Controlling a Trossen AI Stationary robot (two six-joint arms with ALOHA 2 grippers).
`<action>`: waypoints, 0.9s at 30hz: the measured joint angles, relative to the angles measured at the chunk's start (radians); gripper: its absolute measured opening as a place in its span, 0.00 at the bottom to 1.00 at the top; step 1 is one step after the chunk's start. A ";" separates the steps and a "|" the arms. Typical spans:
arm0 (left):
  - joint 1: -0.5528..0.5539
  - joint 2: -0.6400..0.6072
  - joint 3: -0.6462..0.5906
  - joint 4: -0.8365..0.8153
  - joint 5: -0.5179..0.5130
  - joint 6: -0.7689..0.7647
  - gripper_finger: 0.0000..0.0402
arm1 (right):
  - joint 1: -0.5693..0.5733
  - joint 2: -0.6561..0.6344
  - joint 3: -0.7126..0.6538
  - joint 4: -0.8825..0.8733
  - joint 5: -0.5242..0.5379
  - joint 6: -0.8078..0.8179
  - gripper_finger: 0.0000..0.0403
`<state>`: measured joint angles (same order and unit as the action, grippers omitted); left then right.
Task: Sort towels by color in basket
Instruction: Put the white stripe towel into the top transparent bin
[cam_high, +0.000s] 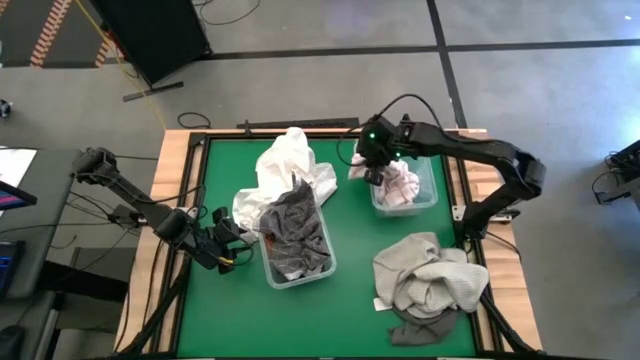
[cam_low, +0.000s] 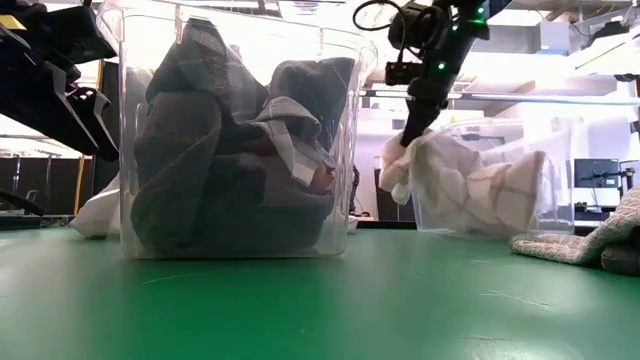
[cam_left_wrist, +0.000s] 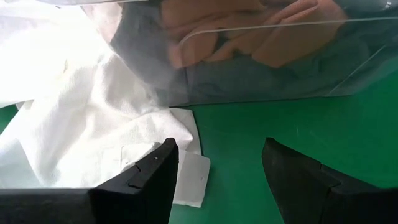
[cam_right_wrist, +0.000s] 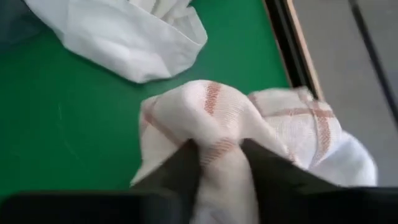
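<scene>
My right gripper is shut on the white towel with red checks, at the far-left corner of the right clear bin. My left gripper is open, low over the table beside the left clear bin, which holds dark grey and heathered grey towels. A white towel lies on the table and leans against that bin's far end; its edge lies just ahead of my left fingers. A beige-grey towel lies heaped by the table's near right corner, over a dark one. My right gripper pinches a bunched fold of the checked towel between its two fingers, coming from above and pointing down. The held end hangs below the fingers outside the bin's wall, and the rest drapes over the rim into the right bin.
The green table has black rails around it, with flat wooden strips outside them. The left bin stands in the middle and the right one toward the far right corner, with bare green mat between them and along the near edge. The beige-grey heap fills the near right corner.
</scene>
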<state>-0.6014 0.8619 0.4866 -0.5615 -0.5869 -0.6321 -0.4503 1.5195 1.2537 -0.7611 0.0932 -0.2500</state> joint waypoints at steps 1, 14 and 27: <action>0.000 0.000 0.000 0.000 0.000 0.000 0.55 | 0.000 -0.011 0.000 -0.009 -0.001 -0.009 0.23; 0.000 0.000 0.000 0.000 0.000 -0.001 0.55 | 0.091 -0.180 -0.002 -0.096 0.237 -0.005 0.07; 0.000 0.000 0.000 0.001 0.000 -0.001 0.55 | 0.083 -0.256 -0.053 -0.403 0.279 0.223 0.07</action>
<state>-0.6015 0.8621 0.4867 -0.5607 -0.5869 -0.6331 -0.3672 1.2630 1.2006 -1.1643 0.3726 -0.0274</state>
